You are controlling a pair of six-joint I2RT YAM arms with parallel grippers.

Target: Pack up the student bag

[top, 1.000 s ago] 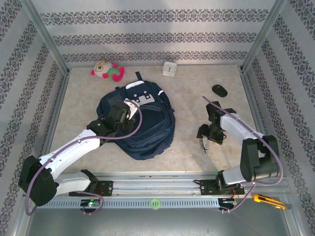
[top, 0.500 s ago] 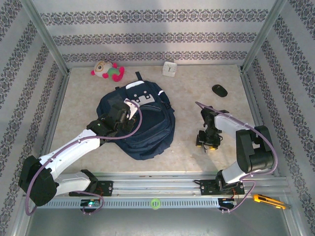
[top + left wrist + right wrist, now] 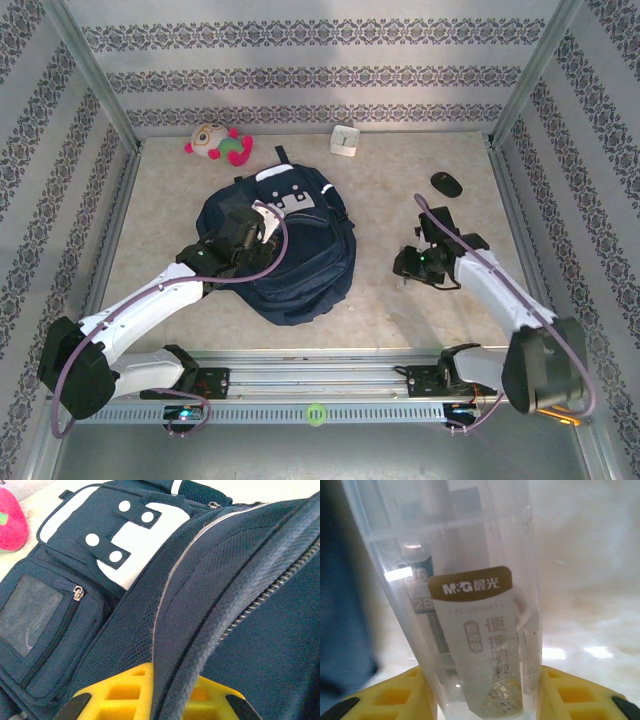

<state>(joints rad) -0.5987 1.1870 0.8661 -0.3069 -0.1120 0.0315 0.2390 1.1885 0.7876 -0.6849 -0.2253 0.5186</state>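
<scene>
A: Where does the student bag lie?

B: It lies flat on the table, a little left of the middle. Its white-patched pocket points toward the far edge and its rounded end toward the near edge.

A: And the left gripper?

B: It rests on the left half of the bag. In the left wrist view its yellow fingers are pressed together on a fold of navy fabric beside a zipper, and the fold runs up between them.

A: What does the right gripper have?

B: It is over the right half of the table, well apart from the bag. In the right wrist view a clear plastic case stands between its two yellow fingers. Both fingers touch the sides of the case, so the gripper pinches it. The case carries a white and brown printed label, and a dark piece marked 2B shows inside. Whether the case touches the table cannot be told.

A: What else is there?

B: A pink and cream plush toy sits near the far left corner. A small white box stands at the far edge, near its middle. A black oval thing lies toward the right edge, too small to name. A green ring sits on the rail along the near edge.
</scene>
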